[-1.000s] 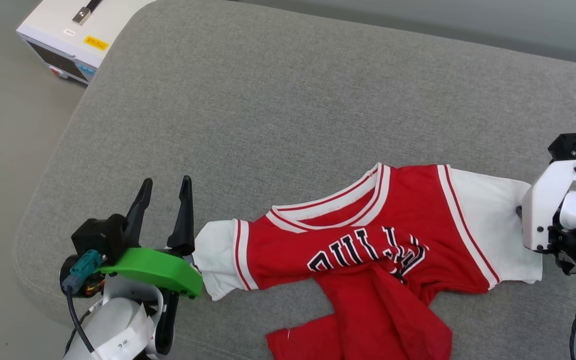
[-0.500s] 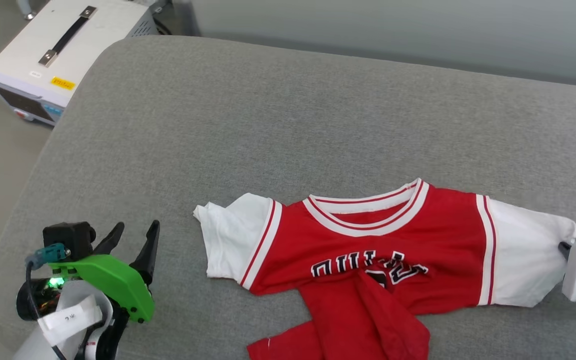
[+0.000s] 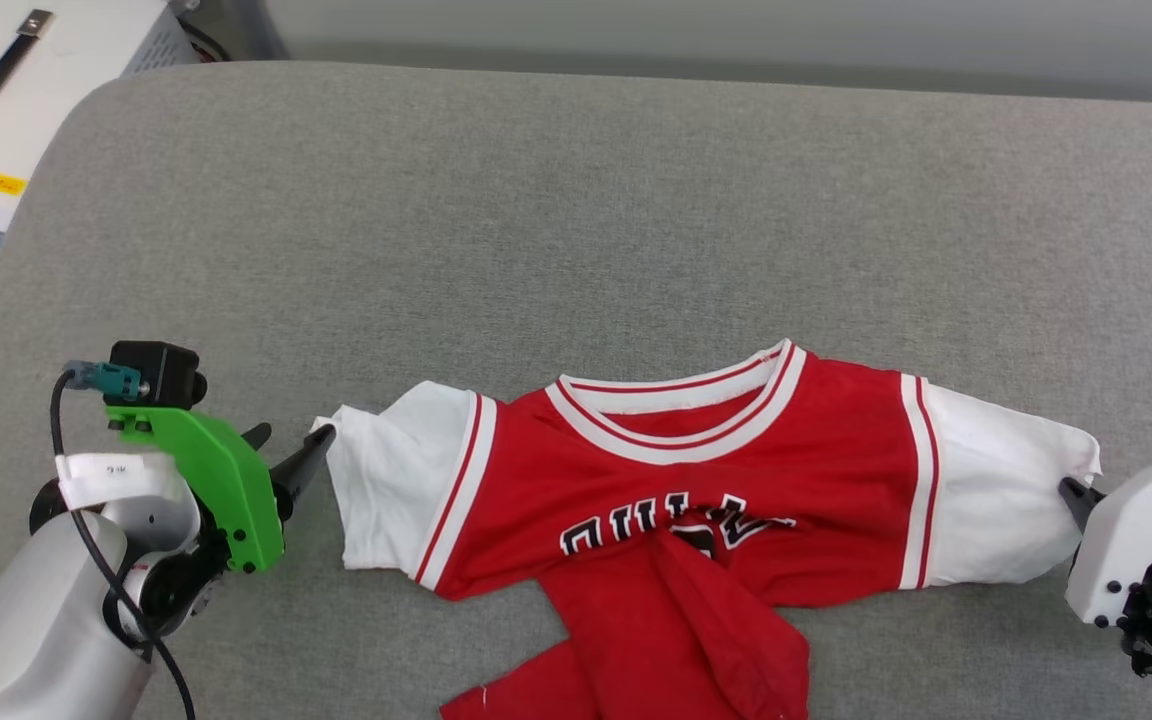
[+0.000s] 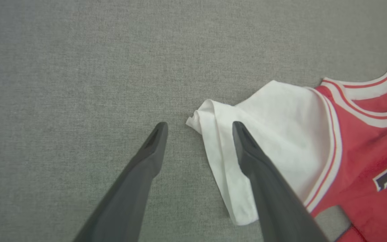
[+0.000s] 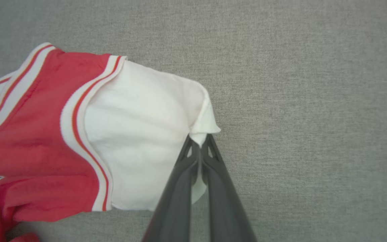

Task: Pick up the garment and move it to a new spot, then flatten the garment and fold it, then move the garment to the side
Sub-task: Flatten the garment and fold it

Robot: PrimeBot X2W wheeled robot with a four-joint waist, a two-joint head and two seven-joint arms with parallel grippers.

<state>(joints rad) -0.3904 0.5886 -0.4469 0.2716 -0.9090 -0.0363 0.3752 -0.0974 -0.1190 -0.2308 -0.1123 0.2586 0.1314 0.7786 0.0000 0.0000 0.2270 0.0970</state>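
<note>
The red T-shirt (image 3: 676,500) lies chest print up on the grey upholstered cushion (image 3: 576,220), a little nearer my side than the middle. Its collar faces away from me and a white sleeve reaches out to each side. My right fingers (image 5: 185,171) are pinched fully together on the outer edge of the sleeve on my right (image 3: 996,500), and a small peak of white cloth pokes up past the tips, so I do have fabric there. I take that grip to be my anchor: with one end pinned, a pull from the other end should draw the shoulders into a straight line. My left fingers (image 4: 153,148) are spread as wide as they go and hold nothing. They point at the folded corner of the sleeve on my left (image 4: 264,134), which sits between the two tips, one finger over white cloth and the other over bare cushion. The tip over the cushion does not touch the fabric, but I cannot tell whether the one over the cloth does. I judge this to be the start of flattening, because the lower body of the shirt is twisted into a red bunch (image 3: 676,630) below the print and runs toward the near edge. The sleeve corner is thin and doubled over, so closing too high could catch only the top layer.
</note>
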